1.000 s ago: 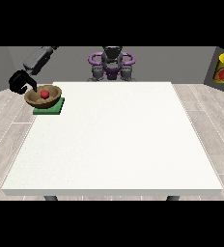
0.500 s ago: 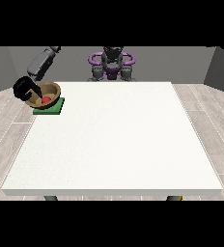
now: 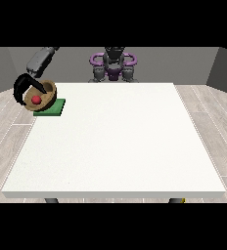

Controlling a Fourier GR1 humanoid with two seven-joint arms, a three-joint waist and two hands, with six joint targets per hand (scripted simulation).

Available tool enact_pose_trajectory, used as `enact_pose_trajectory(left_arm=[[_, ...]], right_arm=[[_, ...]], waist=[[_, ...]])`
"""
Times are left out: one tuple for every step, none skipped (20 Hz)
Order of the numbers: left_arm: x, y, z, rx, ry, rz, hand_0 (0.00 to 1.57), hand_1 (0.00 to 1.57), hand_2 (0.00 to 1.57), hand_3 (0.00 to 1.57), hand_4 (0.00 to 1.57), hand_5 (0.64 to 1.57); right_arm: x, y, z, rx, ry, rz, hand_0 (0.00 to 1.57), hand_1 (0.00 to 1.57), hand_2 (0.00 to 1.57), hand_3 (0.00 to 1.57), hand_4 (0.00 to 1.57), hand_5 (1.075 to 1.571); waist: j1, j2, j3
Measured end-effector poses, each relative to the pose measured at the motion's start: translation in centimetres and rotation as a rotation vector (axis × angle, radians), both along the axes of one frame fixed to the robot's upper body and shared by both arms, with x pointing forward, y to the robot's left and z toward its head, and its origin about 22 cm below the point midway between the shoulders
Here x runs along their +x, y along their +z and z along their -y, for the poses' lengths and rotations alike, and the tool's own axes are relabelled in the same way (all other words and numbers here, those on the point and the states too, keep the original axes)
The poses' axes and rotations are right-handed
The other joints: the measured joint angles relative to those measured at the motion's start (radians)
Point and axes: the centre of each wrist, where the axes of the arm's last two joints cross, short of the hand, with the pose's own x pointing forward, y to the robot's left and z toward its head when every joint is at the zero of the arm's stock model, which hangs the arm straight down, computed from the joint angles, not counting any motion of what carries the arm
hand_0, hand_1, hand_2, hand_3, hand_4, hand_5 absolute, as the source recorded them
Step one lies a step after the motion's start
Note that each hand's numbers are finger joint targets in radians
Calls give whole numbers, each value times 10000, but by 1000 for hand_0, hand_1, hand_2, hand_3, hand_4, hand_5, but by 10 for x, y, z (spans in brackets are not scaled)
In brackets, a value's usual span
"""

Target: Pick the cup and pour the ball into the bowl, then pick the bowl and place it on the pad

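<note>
The black fingers (image 3: 21, 88) of the hand (image 3: 23, 92) at the view's left curl round the far-left rim of the brown bowl (image 3: 47, 99) but are wide open, not gripping it. Inside the bowl, just right of the fingers, sits the red ball (image 3: 36, 99). The bowl looks tilted and overhangs the left edge of the green pad (image 3: 53, 107), which lies below and to the right of the fingers; my guess is it must shift right to sit on the pad. No other hand shows. No writing visible anywhere.

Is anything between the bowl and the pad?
Nothing visible. The bowl, red ball inside, is loose by the open robot hand at the view's left, over the green pad's left edge.
</note>
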Motion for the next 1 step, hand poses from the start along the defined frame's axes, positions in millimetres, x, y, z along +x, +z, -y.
enact_pose_trajectory(left_arm=[[2, -6, 2, -29, 14, -208, 0, 0, 0, 0, 1190, 1569]], right_arm=[[1, 5, 1, -51, 23, -155, 0, 0, 0, 0, 200, 1375]], waist=[[-34, -206, -1]])
